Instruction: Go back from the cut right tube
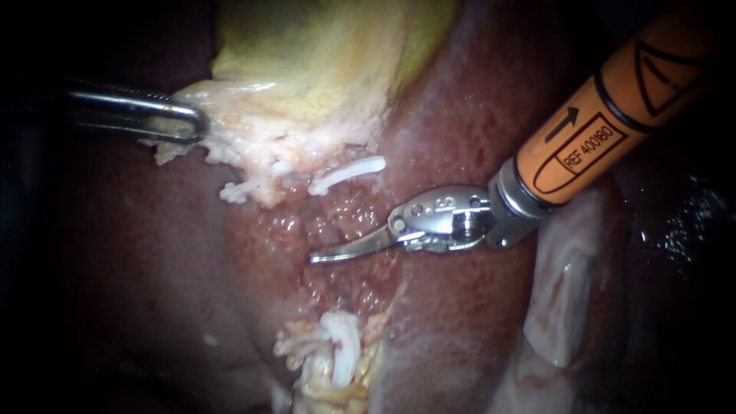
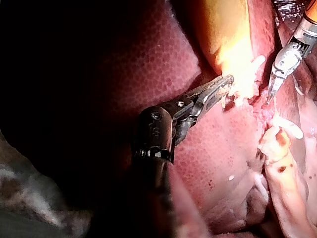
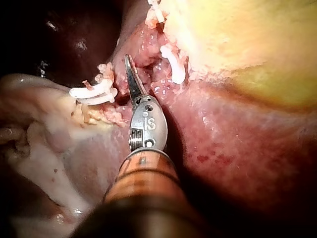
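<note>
Two clipped ends are what shows of the cut tube (image 1: 310,379): its lower end, bound by white lower clips (image 1: 343,349), sits at the near edge of the endoscope view, and an upper clip (image 1: 349,173) marks the other end just under the gallbladder (image 1: 307,69). The ends lie well apart, with raw liver (image 1: 460,322) between them. In that gap lies the right instrument (image 1: 326,255). Its hand, the pair of slim curved jaws at its tip, is clenched and grasps nothing, with the point close over the raw bed. The left instrument (image 1: 188,123) has its hand grasping the pale edge of the gallbladder, drawing it away from the gap. To back off well, I judge that the right instrument should withdraw along its own shaft line. It should rise a little off the liver first, with the hand closed so that no edge catches a clip. The left hold should stay steady, so the field does not shift.
</note>
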`<state>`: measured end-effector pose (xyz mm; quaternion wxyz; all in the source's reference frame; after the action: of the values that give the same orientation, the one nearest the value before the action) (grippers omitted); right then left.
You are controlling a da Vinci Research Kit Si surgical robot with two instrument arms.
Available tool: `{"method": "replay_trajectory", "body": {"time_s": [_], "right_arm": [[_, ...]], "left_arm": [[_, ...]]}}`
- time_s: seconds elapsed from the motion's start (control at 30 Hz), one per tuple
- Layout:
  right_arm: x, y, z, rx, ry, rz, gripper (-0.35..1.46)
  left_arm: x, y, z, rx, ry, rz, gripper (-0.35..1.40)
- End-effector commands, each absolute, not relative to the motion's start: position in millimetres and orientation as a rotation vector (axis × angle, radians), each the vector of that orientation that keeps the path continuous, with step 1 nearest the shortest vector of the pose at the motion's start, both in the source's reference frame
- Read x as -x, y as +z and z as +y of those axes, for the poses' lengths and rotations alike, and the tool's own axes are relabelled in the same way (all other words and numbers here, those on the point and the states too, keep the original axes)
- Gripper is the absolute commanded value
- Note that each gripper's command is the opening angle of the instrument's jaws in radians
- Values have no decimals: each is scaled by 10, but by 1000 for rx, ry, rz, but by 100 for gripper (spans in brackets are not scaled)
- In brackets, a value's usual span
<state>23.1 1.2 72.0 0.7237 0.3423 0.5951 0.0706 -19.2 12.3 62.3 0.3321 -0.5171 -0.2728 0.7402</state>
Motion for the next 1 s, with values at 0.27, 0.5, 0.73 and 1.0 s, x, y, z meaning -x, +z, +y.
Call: {"method": "replay_trajectory", "body": {"time_s": [0.27,0.5,0.73,1.0], "right_arm": [[-238,701,-12,-599,331,1271,131],[-242,693,-19,-602,376,1256,135],[-236,693,-18,-583,389,1253,143],[-196,688,-20,-388,299,1197,143]], "left_arm": [[191,623,123,1351,1934,-713,-35],[191,623,123,1351,1934,-713,-35],[191,622,123,1351,1934,-713,-35],[190,622,122,1351,1934,-713,-35]]}}
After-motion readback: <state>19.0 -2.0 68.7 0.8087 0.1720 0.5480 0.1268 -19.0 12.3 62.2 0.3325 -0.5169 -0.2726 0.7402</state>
